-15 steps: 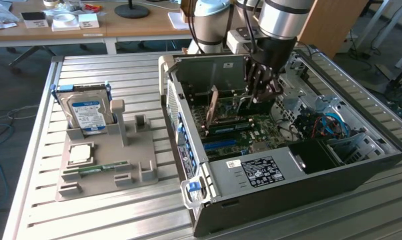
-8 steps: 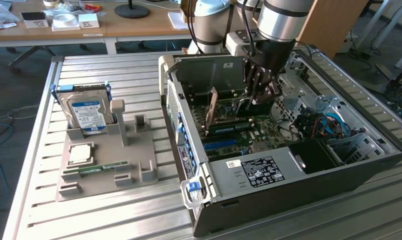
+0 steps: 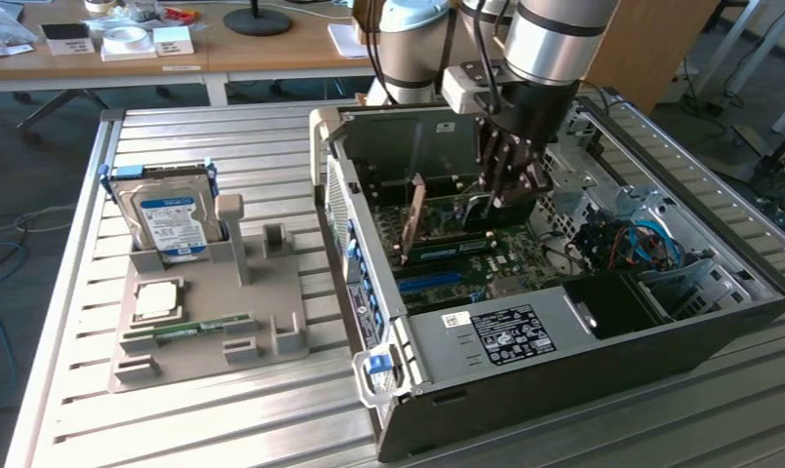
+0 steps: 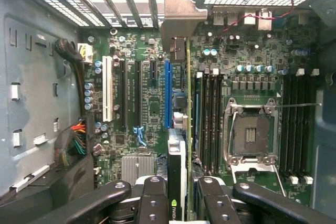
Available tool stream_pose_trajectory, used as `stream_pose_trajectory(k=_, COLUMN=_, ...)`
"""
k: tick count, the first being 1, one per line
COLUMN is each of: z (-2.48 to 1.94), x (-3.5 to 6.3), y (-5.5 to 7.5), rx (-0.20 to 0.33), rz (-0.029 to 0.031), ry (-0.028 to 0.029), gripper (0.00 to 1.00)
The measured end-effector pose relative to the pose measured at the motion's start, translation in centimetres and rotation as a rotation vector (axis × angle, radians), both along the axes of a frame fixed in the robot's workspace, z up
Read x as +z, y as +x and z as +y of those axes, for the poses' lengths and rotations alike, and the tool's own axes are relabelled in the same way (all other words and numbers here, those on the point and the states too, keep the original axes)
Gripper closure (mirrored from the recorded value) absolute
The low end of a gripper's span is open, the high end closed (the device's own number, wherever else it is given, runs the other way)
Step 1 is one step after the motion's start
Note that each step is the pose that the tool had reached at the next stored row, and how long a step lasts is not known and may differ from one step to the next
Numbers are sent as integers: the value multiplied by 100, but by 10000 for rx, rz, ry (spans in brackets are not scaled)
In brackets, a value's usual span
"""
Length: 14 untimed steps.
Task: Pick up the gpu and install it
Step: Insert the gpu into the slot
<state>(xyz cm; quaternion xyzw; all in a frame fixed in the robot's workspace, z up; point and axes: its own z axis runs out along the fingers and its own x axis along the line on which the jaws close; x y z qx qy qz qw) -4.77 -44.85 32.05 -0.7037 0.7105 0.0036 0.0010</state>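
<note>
Fingers clamped on the gpu, held edge-on above the motherboard inside the computer case; keep its edge parallel to the blue slot (bracket rearward); lower squarely, without tilt.

Silver-grey tubular robot arm seen reaching down from above, wrist turned steeply downward. Pale grey box mounted at wrist side. Black multi-link gripper carried at arm's end, fingers drawn in to narrow gap, clamped from both sides on thin edge-on gpu card.
</note>
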Motion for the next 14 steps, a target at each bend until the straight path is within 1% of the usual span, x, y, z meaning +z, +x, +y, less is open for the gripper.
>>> stream_pose_trajectory(k=5, z=-11, x=-19, y=-14, rx=1, rz=0, ry=0, gripper=73)
stream_pose_trajectory(k=14, z=-19, x=-89, y=-61, rx=0, rz=0, ry=0, gripper=73)
